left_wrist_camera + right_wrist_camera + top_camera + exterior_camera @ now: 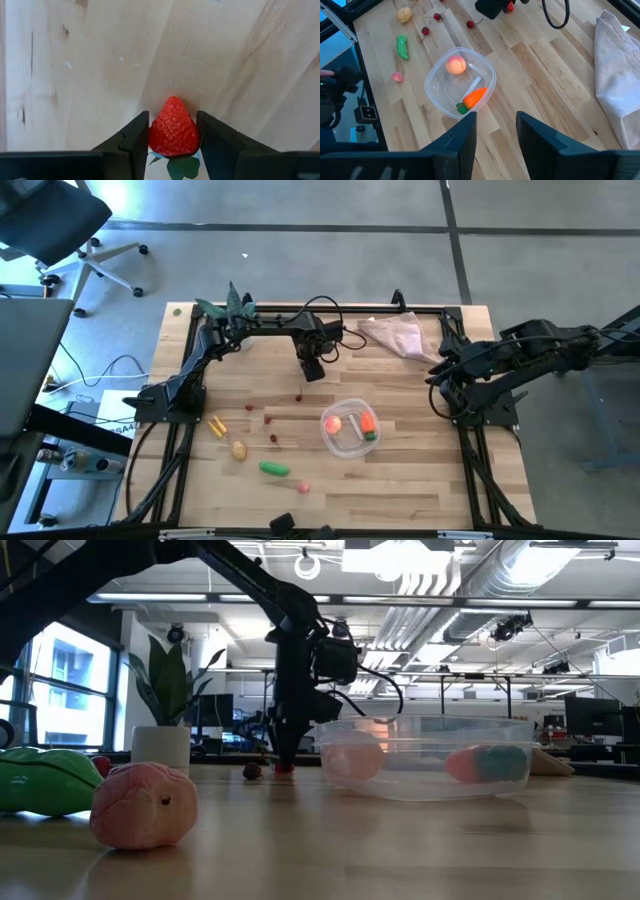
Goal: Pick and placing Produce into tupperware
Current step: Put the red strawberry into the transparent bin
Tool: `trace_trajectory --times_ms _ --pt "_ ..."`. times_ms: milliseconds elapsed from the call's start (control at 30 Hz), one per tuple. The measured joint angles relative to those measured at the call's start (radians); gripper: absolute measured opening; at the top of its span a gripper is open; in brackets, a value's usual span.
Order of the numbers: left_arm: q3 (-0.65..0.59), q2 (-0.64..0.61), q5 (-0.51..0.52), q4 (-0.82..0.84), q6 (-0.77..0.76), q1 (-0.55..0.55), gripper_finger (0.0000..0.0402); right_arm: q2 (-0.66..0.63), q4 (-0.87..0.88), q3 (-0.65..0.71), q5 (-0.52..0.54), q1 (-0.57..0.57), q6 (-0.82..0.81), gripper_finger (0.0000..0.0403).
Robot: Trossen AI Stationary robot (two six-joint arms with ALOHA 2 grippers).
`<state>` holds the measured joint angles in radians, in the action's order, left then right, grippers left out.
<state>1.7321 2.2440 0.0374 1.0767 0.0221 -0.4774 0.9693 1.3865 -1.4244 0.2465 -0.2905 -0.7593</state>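
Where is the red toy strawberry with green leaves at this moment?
The red toy strawberry sits on the wooden table between the left gripper's dark fingers, toward the far middle in the high view, up-left of the clear tub.

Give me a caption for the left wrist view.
Left tool closed on a red strawberry over the wooden table.

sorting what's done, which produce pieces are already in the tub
The peach and the carrot lie inside the tub; every other piece is on the bare table.
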Motion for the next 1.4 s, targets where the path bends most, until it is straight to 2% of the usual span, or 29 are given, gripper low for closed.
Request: trace_trajectory --times_ms 333,600,767,967,1167,1400 --pt "0.0 -0.001 0.012 0.011 -0.004 0.0 0.0141 0.0 0.0 0.0 0.0 0.0 0.0 0.013" --pt "0.021 -0.062 -0.014 0.052 -0.017 0.002 0.0138 0.0 0.0 0.0 0.0 0.0 0.0 0.013" --pt "0.136 -0.101 -0.096 0.121 -0.049 0.012 0.0139 0.0 0.0 0.0 0.0 0.0 0.0 0.013" --pt "0.382 -0.116 -0.205 0.146 -0.05 0.083 0.014 0.0 0.0 0.0 0.0 0.0 0.0 0.013" --pt "0.602 -0.118 -0.22 0.143 0.018 0.206 0.014 0.0 0.0 0.0 0.0 0.0 0.0 0.013" --pt "0.613 -0.102 -0.202 0.086 0.008 0.348 0.014 0.0 0.0 0.0 0.0 0.0 0.0 0.013"
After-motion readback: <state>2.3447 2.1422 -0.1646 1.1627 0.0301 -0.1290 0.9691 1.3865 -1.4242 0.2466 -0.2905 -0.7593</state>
